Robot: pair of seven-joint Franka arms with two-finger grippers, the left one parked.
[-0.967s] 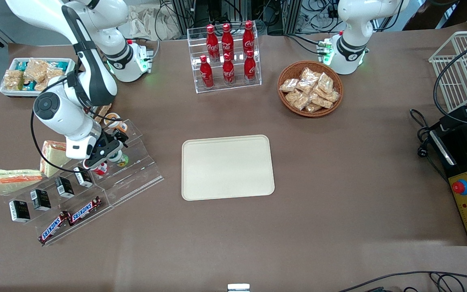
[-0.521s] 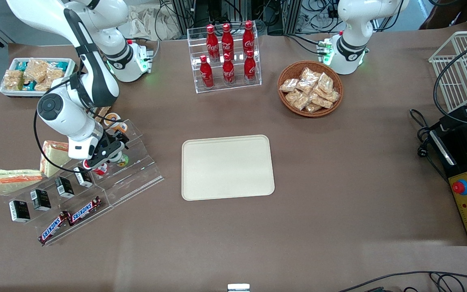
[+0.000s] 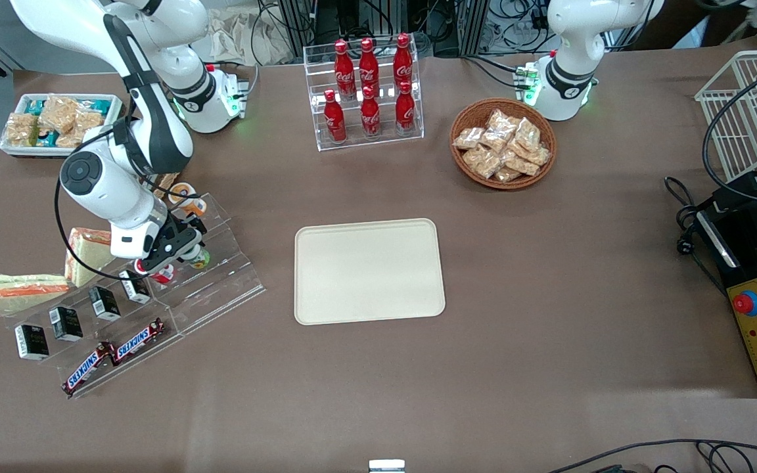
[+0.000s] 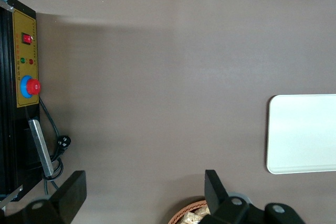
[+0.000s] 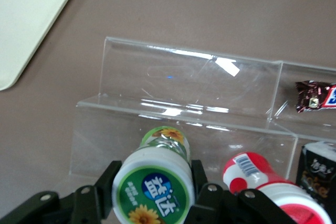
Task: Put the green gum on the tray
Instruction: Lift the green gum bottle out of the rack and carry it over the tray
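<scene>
The green gum (image 5: 153,187) has a white-and-green lid and stands on the step of a clear acrylic stand (image 5: 189,103). My right gripper (image 5: 152,182) is shut on its lid, with one black finger pressed against each side. In the front view the gripper (image 3: 186,251) covers the lid and only the green-yellow body (image 3: 200,258) shows. The cream-beige tray (image 3: 368,270) lies flat at the table's middle, toward the parked arm from the stand; its corner (image 5: 29,22) shows in the right wrist view and its edge (image 4: 304,135) in the left wrist view.
A red-lidded bottle (image 5: 262,187) stands right beside the green gum, also in the front view (image 3: 163,274). An orange-lidded bottle (image 3: 183,195) is higher on the stand. Snickers bars (image 3: 115,355), black boxes (image 3: 66,323), sandwiches (image 3: 20,289), a cola rack (image 3: 365,92) and a snack basket (image 3: 503,143) stand around.
The right arm's wrist has shifted slightly away from the front camera and settled over the green gum; the bottle's lid is now covered by the gripper. Little moved in the last half second.
</scene>
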